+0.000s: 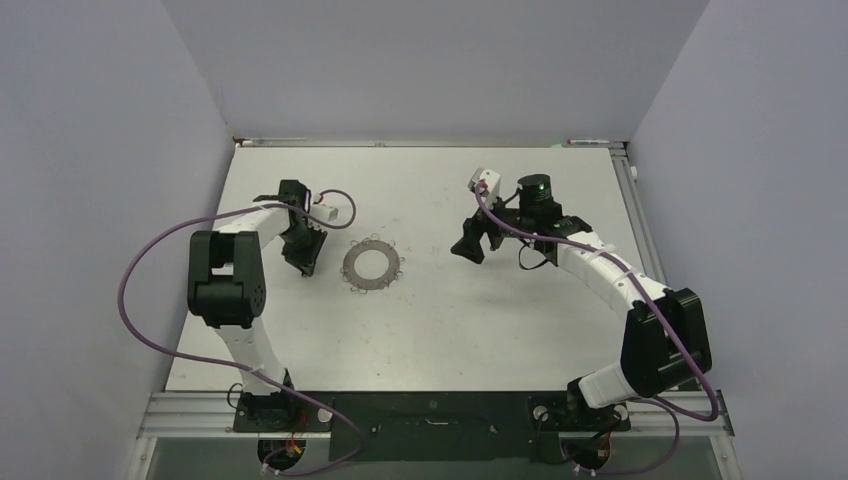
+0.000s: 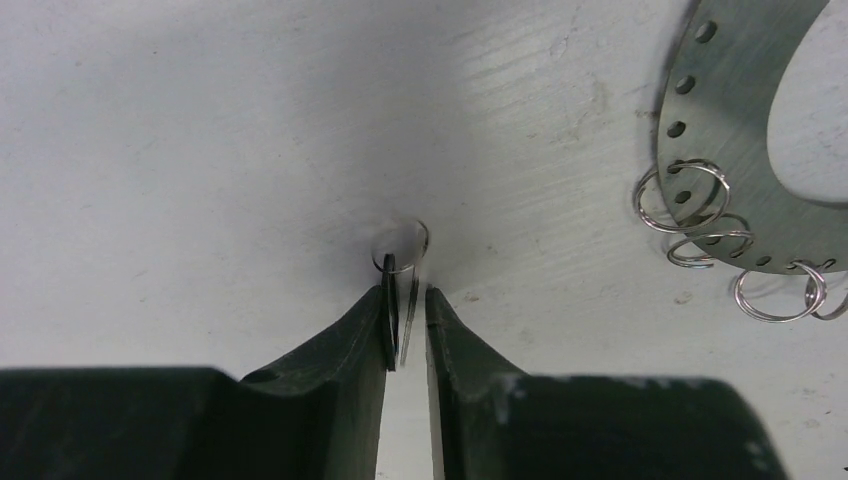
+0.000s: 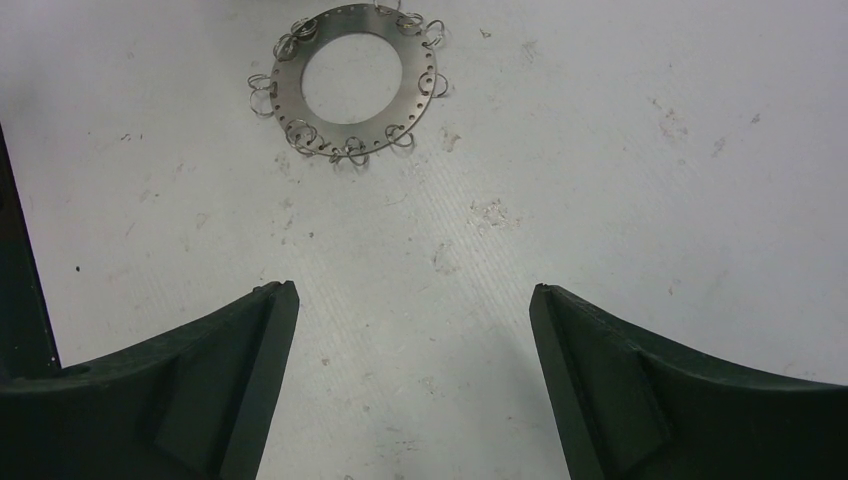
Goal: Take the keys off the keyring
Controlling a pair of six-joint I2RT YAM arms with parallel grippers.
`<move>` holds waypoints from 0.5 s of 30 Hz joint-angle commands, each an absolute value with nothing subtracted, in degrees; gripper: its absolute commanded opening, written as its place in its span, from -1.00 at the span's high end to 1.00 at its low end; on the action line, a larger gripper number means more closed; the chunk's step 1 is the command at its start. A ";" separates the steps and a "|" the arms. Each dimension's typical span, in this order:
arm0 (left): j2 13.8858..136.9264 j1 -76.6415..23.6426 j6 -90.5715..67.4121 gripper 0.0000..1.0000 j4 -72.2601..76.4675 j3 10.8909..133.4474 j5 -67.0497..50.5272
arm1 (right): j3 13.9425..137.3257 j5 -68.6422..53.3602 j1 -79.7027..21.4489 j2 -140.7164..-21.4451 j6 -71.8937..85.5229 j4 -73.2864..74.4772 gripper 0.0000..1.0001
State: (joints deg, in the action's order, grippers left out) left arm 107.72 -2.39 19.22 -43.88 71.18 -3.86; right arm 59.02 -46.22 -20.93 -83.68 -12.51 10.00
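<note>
**Left pincer** (image 2: 406, 300): nearly closed and starting to open, two thin keys on a small wire ring edge-on at my fingertips, low over the desk (image 2: 200, 150).

**Ring** (image 2: 740, 120): ahead and right of that pincer, apart from it, with small, empty wire rings round its rim.

**Right pincer** (image 3: 412, 295): released, holding nothing; the ring lies ahead and slightly left of it, well apart.

**Risk, as I judge it:** the keys may cling to a finger on release.

top cam high behind me, looking down on the whole table (image 1: 500, 330), left wrist cam close over the surface, right wrist cam further back, all three share the keyring (image 1: 350, 265) (image 2: 720, 120) (image 3: 420, 80)
</note>
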 commanded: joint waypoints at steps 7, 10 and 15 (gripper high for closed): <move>103.76 -0.45 18.25 0.34 -48.21 72.74 -6.31 | 59.24 -42.89 -20.13 -80.81 -15.16 11.76 -0.79; 101.01 -0.44 19.05 0.14 -49.83 74.06 -6.55 | 59.51 -41.63 -20.10 -79.76 -15.59 12.24 -0.79; 97.23 -0.35 21.73 -0.32 -53.31 78.94 -7.61 | 62.00 -40.37 -19.01 -79.29 -15.56 13.65 -0.79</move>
State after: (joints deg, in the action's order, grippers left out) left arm 102.91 -0.80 19.46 -50.30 72.86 -5.43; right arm 59.02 -42.19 -20.29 -82.15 -14.59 13.43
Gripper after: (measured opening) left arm 0.585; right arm 0.898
